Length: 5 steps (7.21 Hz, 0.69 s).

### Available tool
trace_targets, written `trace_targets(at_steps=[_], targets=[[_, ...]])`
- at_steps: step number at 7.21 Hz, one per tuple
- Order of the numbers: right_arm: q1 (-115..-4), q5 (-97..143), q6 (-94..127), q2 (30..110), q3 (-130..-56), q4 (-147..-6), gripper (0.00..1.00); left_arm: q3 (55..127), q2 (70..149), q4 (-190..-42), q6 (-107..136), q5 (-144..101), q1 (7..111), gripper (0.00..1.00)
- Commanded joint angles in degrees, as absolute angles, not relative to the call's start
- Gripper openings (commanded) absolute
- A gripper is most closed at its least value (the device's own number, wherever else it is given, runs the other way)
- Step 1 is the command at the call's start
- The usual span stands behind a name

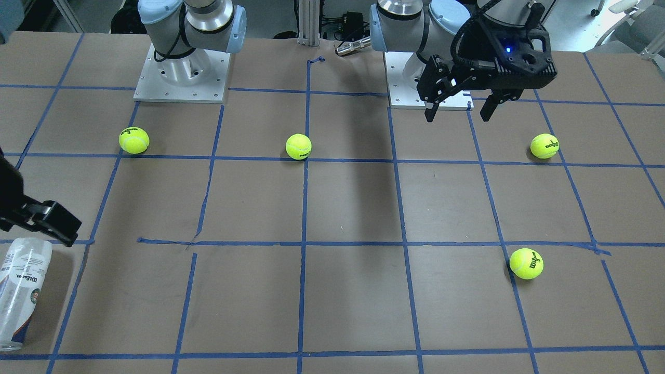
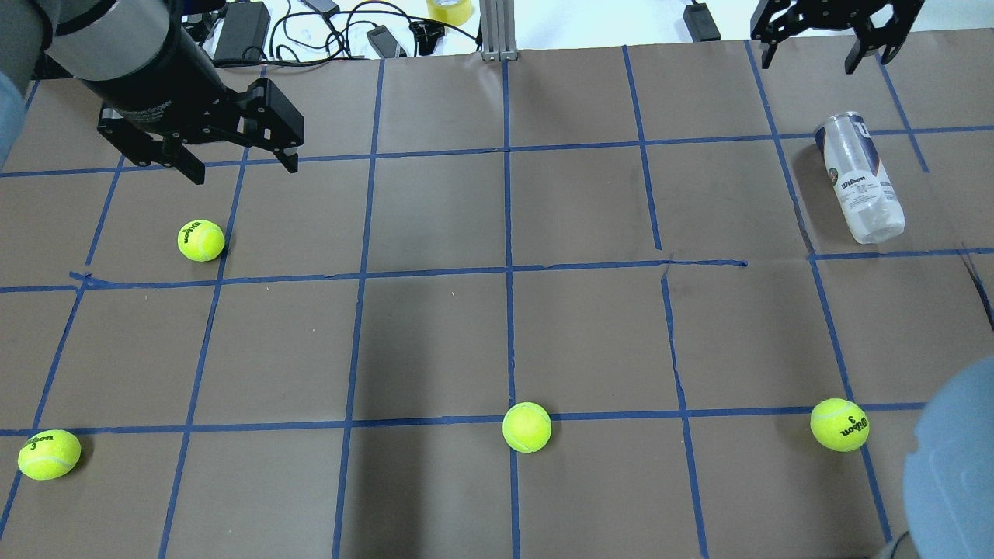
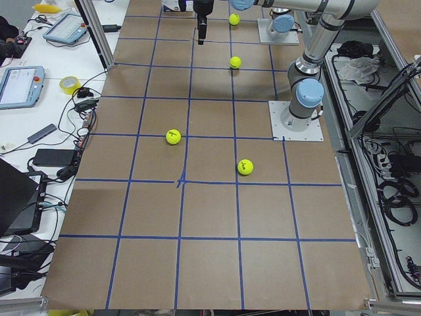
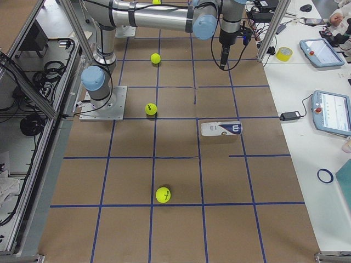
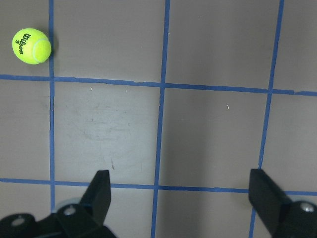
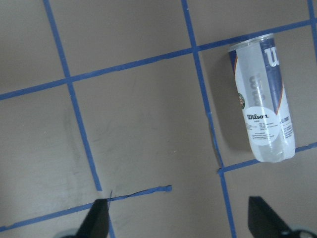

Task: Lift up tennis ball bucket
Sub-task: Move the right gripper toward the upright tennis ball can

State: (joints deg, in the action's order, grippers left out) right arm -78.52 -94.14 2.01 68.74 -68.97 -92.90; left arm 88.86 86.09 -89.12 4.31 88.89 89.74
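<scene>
The tennis ball bucket [image 2: 860, 178] is a clear can with a white, navy and orange Wilson label. It lies on its side at the far right of the table and looks empty. It also shows in the front view [image 1: 21, 291], the right side view [image 4: 221, 129] and the right wrist view [image 6: 262, 111]. My right gripper [image 2: 811, 58] is open and empty, raised off the table beyond the can's far end, not touching it; its fingers [image 6: 96, 220] frame bare table. My left gripper [image 2: 233, 159] is open and empty, hovering at the far left [image 1: 458, 115].
Several yellow-green tennis balls lie loose on the brown, blue-taped table [image 2: 435, 349]: one [image 2: 201, 240] near my left gripper, also in the left wrist view [image 5: 31, 45], and others at the near edge [image 2: 49, 454], [image 2: 526, 426], [image 2: 839, 425]. Cables and a tape roll lie past the far edge.
</scene>
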Motion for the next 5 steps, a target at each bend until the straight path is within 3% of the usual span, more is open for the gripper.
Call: trace_targets(at_steps=[1,5], targets=[[-72.36,-94.74,-5.23,63.57,-66.02,-94.48,1.00,88.94,86.13,-89.12,4.31,88.94,89.74,1.00],[-67.34,-94.23,-23.20,48.55,-62.67,-109.03,1.00,88.86,86.13,-89.12,4.31,88.95,89.74,1.00]])
